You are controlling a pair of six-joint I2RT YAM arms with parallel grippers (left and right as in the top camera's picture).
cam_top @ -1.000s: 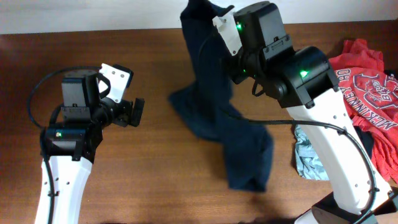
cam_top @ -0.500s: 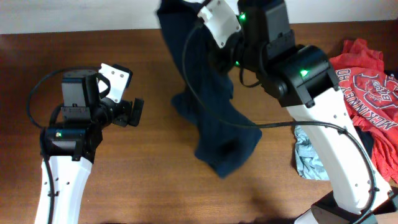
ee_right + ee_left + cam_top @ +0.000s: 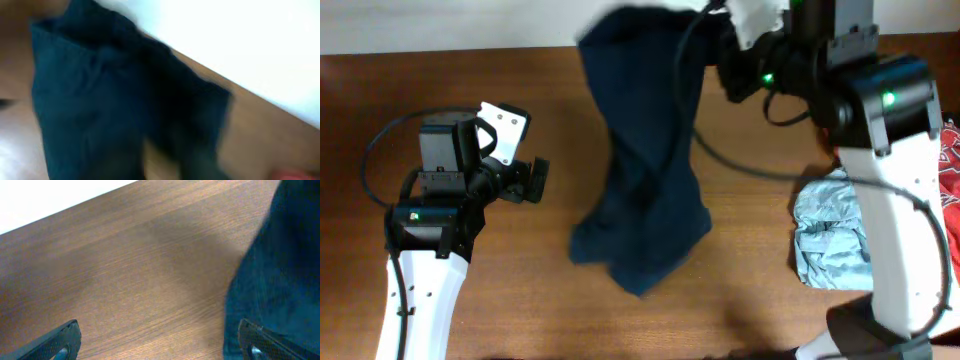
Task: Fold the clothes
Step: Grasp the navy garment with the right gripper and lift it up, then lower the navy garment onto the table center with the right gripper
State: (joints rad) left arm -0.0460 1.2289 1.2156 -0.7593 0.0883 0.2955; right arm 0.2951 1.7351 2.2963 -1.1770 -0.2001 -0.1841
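The clothes [image 3: 640, 180], a dark navy garment, hang in a long drape from the table's far edge down to a bunched end near the front middle. Their top edge is lifted beside my right arm [image 3: 880, 100]. Blurred navy fabric [image 3: 90, 100] fills the right wrist view and hides that gripper's fingers, so its grip cannot be read. My left gripper [image 3: 535, 180] stands open at the left, apart from the garment. In the left wrist view its fingertips [image 3: 65, 340] frame bare wood, with the navy cloth [image 3: 280, 270] behind the right one.
A light blue-grey cloth [image 3: 830, 235] lies crumpled at the right beside the right arm's base. A strip of red garment [image 3: 951, 150] shows at the right edge. The brown wooden table [image 3: 520, 300] ends at a white strip along the far edge.
The right arm has swung right and toward the far edge, pulling the garment's top up and spreading it. The garment's lower end has slid left. The left arm has not moved.
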